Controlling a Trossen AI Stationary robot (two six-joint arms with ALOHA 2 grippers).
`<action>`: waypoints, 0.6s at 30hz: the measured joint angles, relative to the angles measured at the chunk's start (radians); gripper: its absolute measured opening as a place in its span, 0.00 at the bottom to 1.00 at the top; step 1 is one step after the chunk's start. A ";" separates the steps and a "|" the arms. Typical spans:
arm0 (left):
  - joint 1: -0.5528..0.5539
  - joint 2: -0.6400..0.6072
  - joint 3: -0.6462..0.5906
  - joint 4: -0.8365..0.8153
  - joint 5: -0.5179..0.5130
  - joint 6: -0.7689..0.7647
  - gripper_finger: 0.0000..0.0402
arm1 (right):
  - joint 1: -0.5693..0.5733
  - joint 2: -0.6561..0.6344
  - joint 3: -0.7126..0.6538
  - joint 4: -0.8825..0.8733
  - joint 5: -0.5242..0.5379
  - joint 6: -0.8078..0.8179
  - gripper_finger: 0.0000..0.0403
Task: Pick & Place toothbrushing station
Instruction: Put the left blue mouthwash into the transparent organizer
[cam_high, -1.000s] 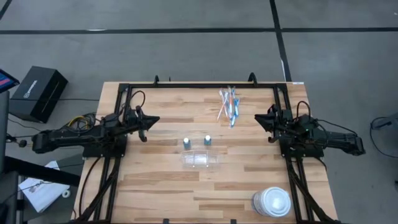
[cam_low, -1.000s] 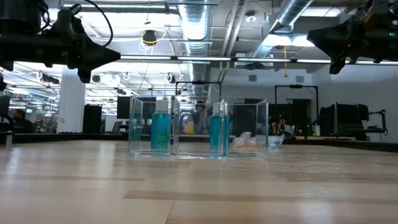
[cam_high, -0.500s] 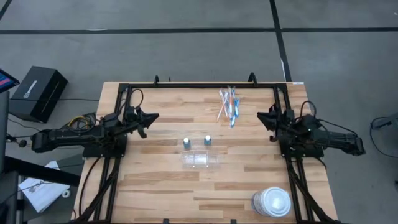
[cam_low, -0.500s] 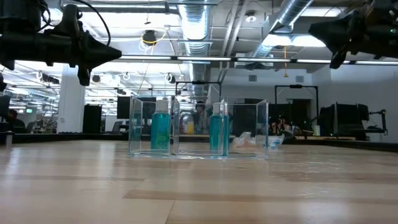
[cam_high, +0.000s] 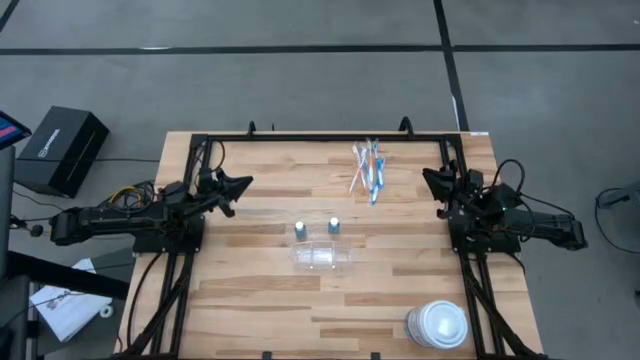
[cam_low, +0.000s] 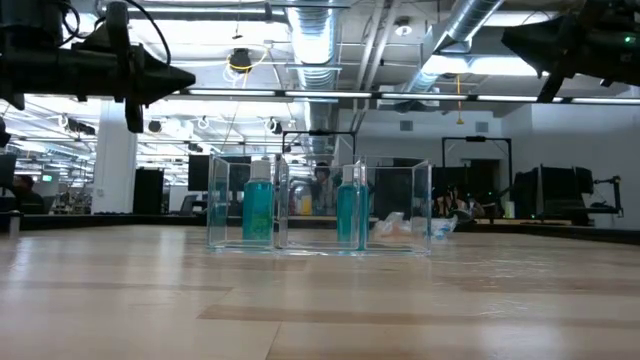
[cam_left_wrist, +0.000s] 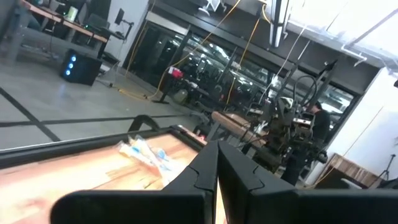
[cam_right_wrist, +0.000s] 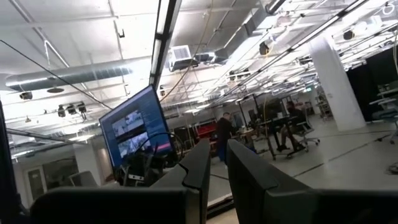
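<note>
At the tabletop's (cam_high: 250, 290) left edge the left gripper (cam_high: 243, 183) hangs in the air above the wood, its fingers pressed together with nothing between them; the left wrist view shows the two dark fingers (cam_left_wrist: 205, 168) meeting in a tight seam. Off the table to the far left, a black box (cam_high: 62, 148) sits on the grey floor.

Near the middle of the tabletop stand two tiny blue-green tubes (cam_high: 299, 229), upright and side by side. Just in front of them, toward the near edge, stands a clear plastic box divided into compartments; it is upright, though its clear walls make that hard to see from above. In the low view the tubes (cam_low: 258, 211) show through clear walls.

Toward the far edge, right of centre, the toothbrushes (cam_high: 368, 170) lie in a loose bundle of blue, white and orange, well apart from the box and tubes.

At the right edge the right gripper (cam_high: 428, 178) hovers above the tabletop, empty, its fingers (cam_right_wrist: 198, 165) nearly closed with a narrow gap between them. A white round lidded container (cam_high: 438, 325) rests at the near right corner.
</note>
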 joint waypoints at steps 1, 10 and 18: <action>0.000 0.000 0.000 0.006 0.000 0.001 0.01 | 0.000 0.000 0.000 0.000 0.001 0.000 0.12; 0.000 0.000 0.000 0.021 0.027 -0.003 0.01 | 0.000 0.000 0.000 0.004 0.018 0.007 0.12; 0.010 0.006 0.000 0.031 -0.041 -0.112 0.01 | 0.000 0.000 0.000 0.036 0.024 0.111 0.12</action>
